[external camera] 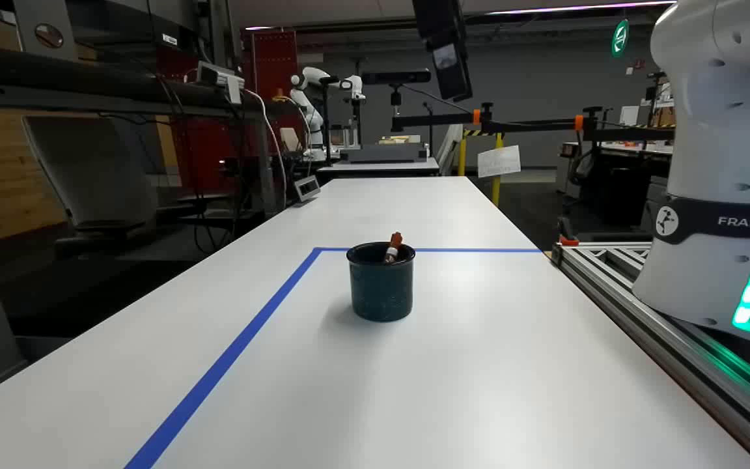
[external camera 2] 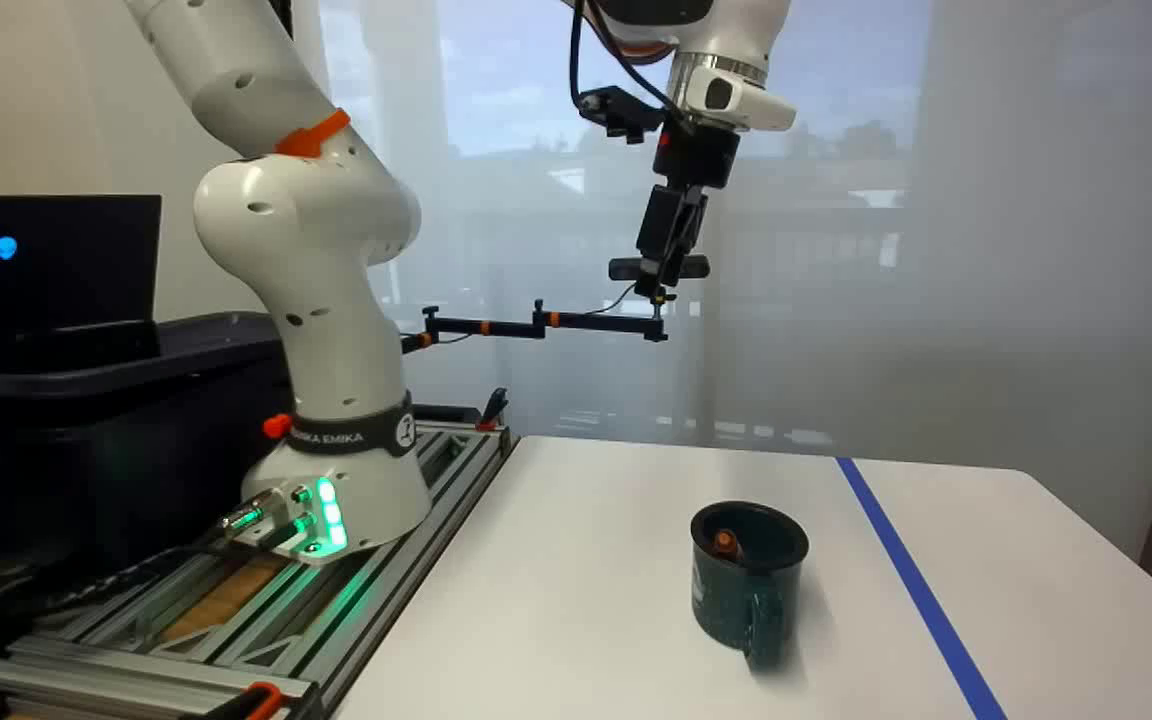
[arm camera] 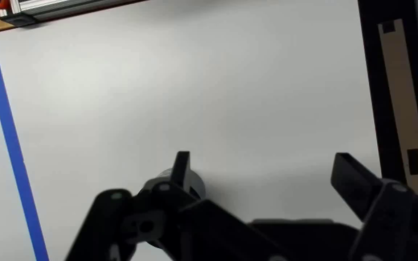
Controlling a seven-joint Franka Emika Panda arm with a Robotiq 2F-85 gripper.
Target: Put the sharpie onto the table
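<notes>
Pre-grasp, I judge: my fingers (arm camera: 355, 184) stand wide apart, empty; next, align above the Sharpie (external camera: 393, 248) inside the mug (external camera: 381, 291).

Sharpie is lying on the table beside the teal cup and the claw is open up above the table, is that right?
Not quite: the sharpie is inside the teal cup, not beside it, as both exterior views show. The rest holds: the claw is open above the table.

1 sharpie (external camera: 392, 250) leans inside 1 teal cup (external camera: 382, 290) on the table (external camera: 479, 378).
</notes>
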